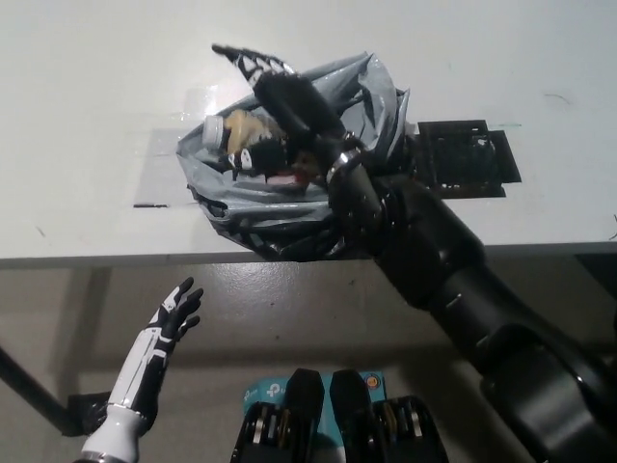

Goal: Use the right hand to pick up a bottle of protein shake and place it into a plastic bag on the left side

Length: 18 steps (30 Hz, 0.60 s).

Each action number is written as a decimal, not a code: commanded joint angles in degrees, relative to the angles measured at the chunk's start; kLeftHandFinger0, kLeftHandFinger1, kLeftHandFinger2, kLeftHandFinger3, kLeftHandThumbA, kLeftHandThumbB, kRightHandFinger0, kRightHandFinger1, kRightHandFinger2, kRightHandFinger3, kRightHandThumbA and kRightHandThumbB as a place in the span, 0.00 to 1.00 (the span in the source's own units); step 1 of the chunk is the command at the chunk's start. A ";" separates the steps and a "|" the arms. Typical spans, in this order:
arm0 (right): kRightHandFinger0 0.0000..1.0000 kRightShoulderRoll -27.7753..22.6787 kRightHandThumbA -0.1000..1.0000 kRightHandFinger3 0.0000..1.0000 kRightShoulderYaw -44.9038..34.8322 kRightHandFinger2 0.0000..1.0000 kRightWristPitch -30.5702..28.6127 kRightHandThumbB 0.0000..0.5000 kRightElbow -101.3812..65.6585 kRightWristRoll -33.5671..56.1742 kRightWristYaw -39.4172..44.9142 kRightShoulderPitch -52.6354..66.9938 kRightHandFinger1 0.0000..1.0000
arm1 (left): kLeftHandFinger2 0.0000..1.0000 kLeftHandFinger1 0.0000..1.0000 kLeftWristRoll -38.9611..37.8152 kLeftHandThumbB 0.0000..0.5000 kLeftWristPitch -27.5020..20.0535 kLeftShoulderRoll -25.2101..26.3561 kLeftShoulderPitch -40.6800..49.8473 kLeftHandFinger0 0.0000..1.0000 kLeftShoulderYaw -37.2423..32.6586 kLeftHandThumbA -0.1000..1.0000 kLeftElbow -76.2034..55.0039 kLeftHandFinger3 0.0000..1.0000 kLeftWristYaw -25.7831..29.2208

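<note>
The protein shake bottle (241, 132), beige with a white cap, lies on its side inside the crumpled grey plastic bag (260, 201) on the white table (87, 116). Its cap points left. My black right hand (284, 90) hovers just above the bottle over the bag's mouth. The hand is open, with fingers stretched toward the upper left and off the bottle, and it hides the bottle's right end. My white left hand (172, 316) rests open below the table's front edge at the lower left.
A flat black tray (465, 159) lies on the table right of the bag, partly behind my right arm. Something red and white (289, 177) shows inside the bag. The bag sits close to the table's front edge (116, 258).
</note>
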 commanded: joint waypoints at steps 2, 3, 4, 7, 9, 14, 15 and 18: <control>1.00 -1.73 1.00 1.00 -4.34 1.00 1.15 1.00 -9.59 4.86 4.92 -5.42 1.00 | 1.00 1.00 -0.82 0.11 -1.44 0.56 0.90 1.00 0.74 1.00 -2.05 1.00 -0.50; 1.00 -2.04 1.00 1.00 -5.64 1.00 1.19 1.00 -11.54 6.30 5.77 -6.34 1.00 | 1.00 1.00 -0.84 0.10 -1.61 0.57 1.17 1.00 0.88 1.00 -2.07 1.00 -0.40; 1.00 -2.74 1.00 1.00 -7.57 1.00 2.60 1.00 -16.27 8.27 7.35 -7.04 1.00 | 1.00 1.00 -0.94 0.07 -1.98 0.44 2.25 1.00 0.96 1.00 -2.15 1.00 -0.29; 1.00 -4.39 1.00 1.00 -10.34 1.00 4.27 0.98 -23.27 10.61 9.53 -8.32 1.00 | 1.00 1.00 -1.13 0.04 -2.14 -0.36 3.48 1.00 1.03 1.00 -2.42 1.00 0.15; 1.00 -5.75 1.00 1.00 -12.29 1.00 5.67 0.97 -28.60 12.58 11.22 -8.65 1.00 | 1.00 1.00 -1.10 0.01 -2.12 -0.69 4.14 1.00 1.14 1.00 -2.47 1.00 0.45; 1.00 -13.95 1.00 1.00 -17.67 1.00 13.37 0.99 -55.58 17.79 16.66 -1.23 1.00 | 1.00 1.00 -1.63 0.02 -1.95 -0.82 3.77 1.00 1.69 1.00 -2.35 1.00 0.51; 1.00 -15.68 1.00 1.00 -18.51 1.00 14.57 0.99 -60.34 18.32 17.24 0.65 1.00 | 1.00 1.00 -1.64 0.02 -1.64 -0.82 3.53 1.00 1.81 1.00 -2.38 1.00 0.61; 1.00 -21.17 1.00 1.00 -22.00 1.00 17.49 1.00 -74.53 19.78 18.31 8.05 1.00 | 1.00 1.00 -1.73 0.03 -1.19 -0.52 3.18 1.00 2.13 1.00 -2.44 1.00 0.63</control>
